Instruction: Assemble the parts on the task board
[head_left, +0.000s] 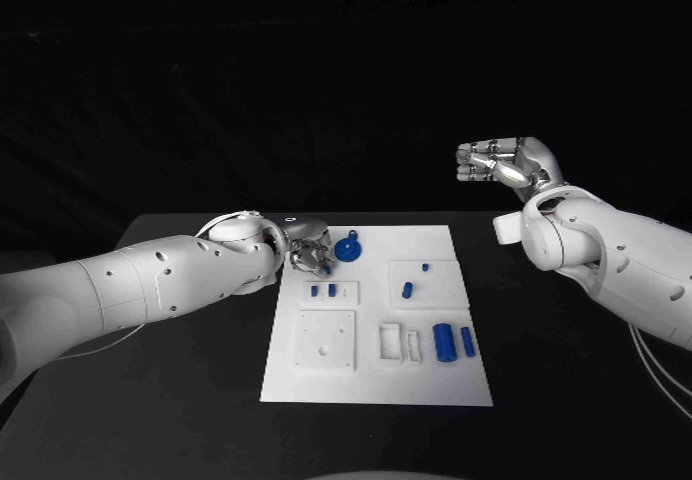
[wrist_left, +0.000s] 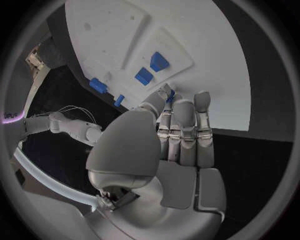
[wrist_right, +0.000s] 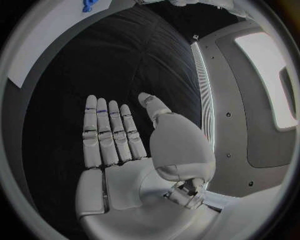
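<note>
1. The left hand (head_left: 306, 252) sat at the far left corner of the white board (head_left: 378, 385), its fingers drawn together around a round blue part (head_left: 348, 247). The wrist view showed only a sliver of blue between the fingertips (wrist_left: 169, 95), so the hold looked shallow. The part could have slipped or twisted if the hand moved quickly.

2. Two small blue pegs (head_left: 323, 291) stood just beside that hand. A careless sweep of the arm could have knocked them out of their holes.

3. The right hand (head_left: 505, 160) hung well apart from the board, above the table's far right side, with its fingers straight and parted and nothing in it. It offered no support if the held part dropped.

4. Two blue cylinders (head_left: 454, 340) lay loose near the board's right edge. A jolt to the board could have rolled them off.

5. I could not tell which socket the round part belonged in, so a wrong placement was possible.
</note>
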